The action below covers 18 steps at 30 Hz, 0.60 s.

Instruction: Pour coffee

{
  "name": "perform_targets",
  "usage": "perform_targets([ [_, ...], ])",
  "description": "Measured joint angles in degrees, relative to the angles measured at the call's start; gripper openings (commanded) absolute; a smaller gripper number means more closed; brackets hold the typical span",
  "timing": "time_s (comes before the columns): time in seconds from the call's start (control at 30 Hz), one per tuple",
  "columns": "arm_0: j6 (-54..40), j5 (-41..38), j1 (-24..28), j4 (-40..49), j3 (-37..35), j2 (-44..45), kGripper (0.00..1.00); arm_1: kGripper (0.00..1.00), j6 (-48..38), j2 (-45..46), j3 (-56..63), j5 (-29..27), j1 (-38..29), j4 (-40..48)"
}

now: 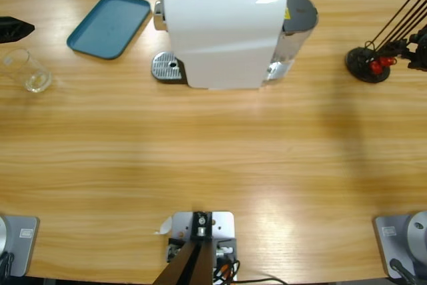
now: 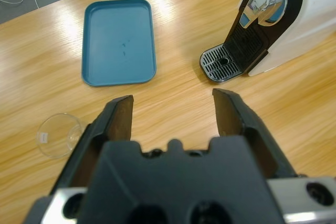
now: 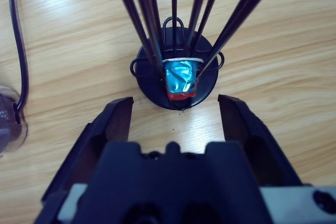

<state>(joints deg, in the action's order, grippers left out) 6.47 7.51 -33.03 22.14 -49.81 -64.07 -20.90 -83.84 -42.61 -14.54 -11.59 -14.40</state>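
Both hands were released: left hand [image 2: 173, 109] over bare desk [image 1: 213, 158] between glass [image 1: 28, 71] and coffee machine [image 1: 223, 28]. Right hand [image 3: 175, 113] faced the capsule rack [image 3: 176, 80]. Teal tray [image 1: 109, 25] lay beside the machine; coffee indiscernible.

The long wooden table [image 1: 213, 158] carried a white coffee machine [image 1: 223, 28] up at 12 o'clock. A teal tray [image 1: 109, 25] lay flat at around 11, and a clear glass tumbler [image 1: 28, 71] stood over at 9-10. Off at 2-3 sat a black capsule rack [image 1: 368, 63] holding a red capsule [image 3: 181, 80].
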Motion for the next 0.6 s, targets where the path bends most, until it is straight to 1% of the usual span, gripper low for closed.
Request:
perform_targets([
  [0.1,0.00,0.11,0.00,0.00,0.25,0.19,0.646,0.628,0.00,-0.64,0.00,0.00,0.29,0.01],
  [0.17,0.00,0.12,0.00,0.00,0.26,0.19,0.646,0.627,0.00,-1.06,0.00,0.00,0.43,0.01],
  [0.2,0.00,0.12,0.00,0.00,0.26,0.19,0.646,0.578,0.00,-1.20,0.00,0.00,0.46,0.01],
  [0.23,0.00,0.12,0.00,0.00,0.26,0.19,0.646,0.503,0.00,-1.28,0.00,0.00,0.49,0.02],
  [0.3,0.00,0.12,0.00,0.00,0.26,0.19,0.646,0.499,0.01,-1.35,-0.01,0.00,0.50,0.10],
  [0.33,0.00,0.12,0.00,0.00,0.26,0.19,0.646,0.471,0.02,-1.36,-0.01,0.00,0.51,0.13],
  [0.37,0.00,0.12,0.00,0.00,0.26,0.19,0.646,0.387,0.07,-1.36,-0.01,0.00,0.51,0.16],
  [0.47,0.00,0.12,0.00,0.00,0.26,0.19,0.646,0.373,0.41,-1.37,-0.01,0.00,0.52,0.16],
  [0.53,0.00,0.12,0.00,0.00,0.26,0.19,0.646,0.267,0.62,-1.37,-0.01,0.00,0.52,0.16],
  [0.6,0.00,0.12,0.00,0.00,0.26,0.19,0.646,0.260,0.73,-1.37,-0.01,0.00,0.53,0.16],
])
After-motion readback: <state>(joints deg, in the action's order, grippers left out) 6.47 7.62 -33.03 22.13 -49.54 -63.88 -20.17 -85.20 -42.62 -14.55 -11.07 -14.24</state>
